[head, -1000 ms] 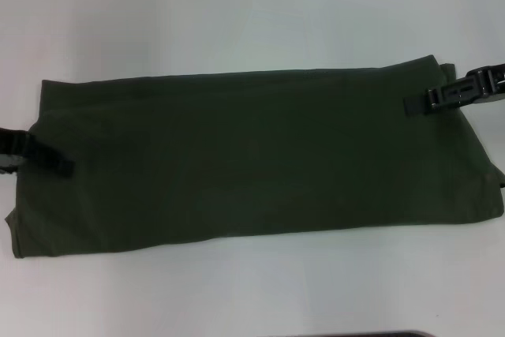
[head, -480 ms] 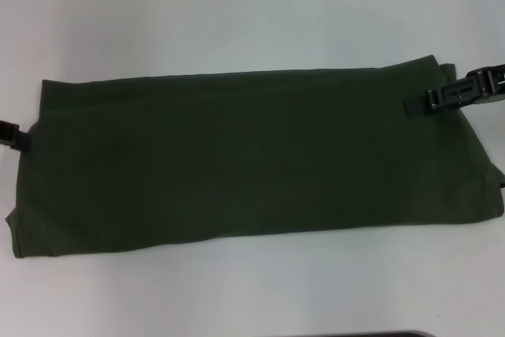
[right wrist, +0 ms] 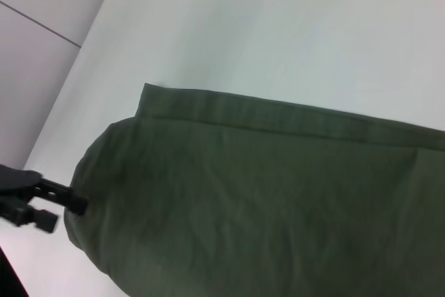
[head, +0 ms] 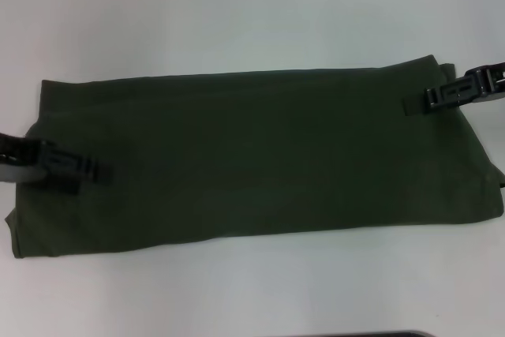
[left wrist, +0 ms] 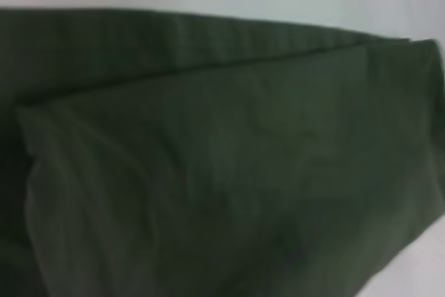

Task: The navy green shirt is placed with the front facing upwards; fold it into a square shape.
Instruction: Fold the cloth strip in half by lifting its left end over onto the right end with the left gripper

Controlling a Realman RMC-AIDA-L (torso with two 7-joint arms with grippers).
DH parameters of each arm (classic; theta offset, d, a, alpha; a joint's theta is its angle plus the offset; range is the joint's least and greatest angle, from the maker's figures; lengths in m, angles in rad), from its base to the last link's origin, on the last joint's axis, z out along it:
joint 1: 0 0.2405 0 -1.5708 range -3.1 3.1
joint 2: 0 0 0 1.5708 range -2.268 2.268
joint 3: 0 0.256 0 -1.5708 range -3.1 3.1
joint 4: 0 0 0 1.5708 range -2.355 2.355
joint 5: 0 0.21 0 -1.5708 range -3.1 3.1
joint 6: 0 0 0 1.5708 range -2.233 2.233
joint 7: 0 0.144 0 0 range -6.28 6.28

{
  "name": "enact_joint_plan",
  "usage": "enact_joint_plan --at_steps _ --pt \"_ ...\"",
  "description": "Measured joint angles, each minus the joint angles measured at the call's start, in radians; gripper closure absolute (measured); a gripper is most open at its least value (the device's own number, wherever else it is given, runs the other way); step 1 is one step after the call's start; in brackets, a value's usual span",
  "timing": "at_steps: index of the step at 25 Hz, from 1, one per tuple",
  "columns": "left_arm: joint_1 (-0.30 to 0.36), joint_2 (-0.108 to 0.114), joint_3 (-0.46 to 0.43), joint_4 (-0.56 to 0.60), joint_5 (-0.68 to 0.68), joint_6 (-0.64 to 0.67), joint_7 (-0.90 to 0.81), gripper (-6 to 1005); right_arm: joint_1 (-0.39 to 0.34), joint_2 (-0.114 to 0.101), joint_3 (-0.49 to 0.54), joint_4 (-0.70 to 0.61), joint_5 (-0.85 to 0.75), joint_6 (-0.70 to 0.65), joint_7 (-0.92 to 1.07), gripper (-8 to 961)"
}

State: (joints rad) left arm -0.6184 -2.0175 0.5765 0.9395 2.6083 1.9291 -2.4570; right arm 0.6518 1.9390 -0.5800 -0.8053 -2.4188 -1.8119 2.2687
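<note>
Shirt: one dark olive-green cotton shirt [head: 260,155], already folded into a long band that I see lying flat across the middle of the white table [head: 237,13]; no lettering shows on the upper face.
Shirt edges: far long edge straight, near long edge straight too, with the robot's-left end squared at its far corner and the robot's-right end showing stacked layers that stick out a little.
Count: one shirt, two black grippers, one table.
Left gripper: the black left gripper [head: 93,171] comes in from the robot's-left border of my head view and reaches over the shirt's left end, its tip above the cloth inside the edge. In the right wrist view I see it farther off [right wrist: 73,203] at that same end of the band. I cannot tell whether its fingers are apart or together.
Right gripper: the black right gripper [head: 418,102] sits over the far right corner of the shirt, tip pointing inward along the band. I cannot tell how its fingers stand either.
Left wrist view: filled by the shirt's layered folds [left wrist: 222,172], with a strip of table beyond.
</note>
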Motion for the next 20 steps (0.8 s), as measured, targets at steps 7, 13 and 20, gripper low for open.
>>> enact_joint_plan --at_steps 7,13,20 --pt "0.004 0.006 0.023 -0.049 0.037 -0.122 -0.023 145 -0.001 0.001 0.0 0.003 0.0 0.0 0.0 237" --pt "-0.001 0.017 0.025 -0.061 0.089 -0.16 -0.031 147 0.0 0.0 0.0 0.013 0.0 0.0 0.0 236" --pt "0.008 0.046 0.021 -0.056 0.09 -0.166 -0.048 149 0.001 0.0 0.0 0.013 0.0 0.0 0.001 235"
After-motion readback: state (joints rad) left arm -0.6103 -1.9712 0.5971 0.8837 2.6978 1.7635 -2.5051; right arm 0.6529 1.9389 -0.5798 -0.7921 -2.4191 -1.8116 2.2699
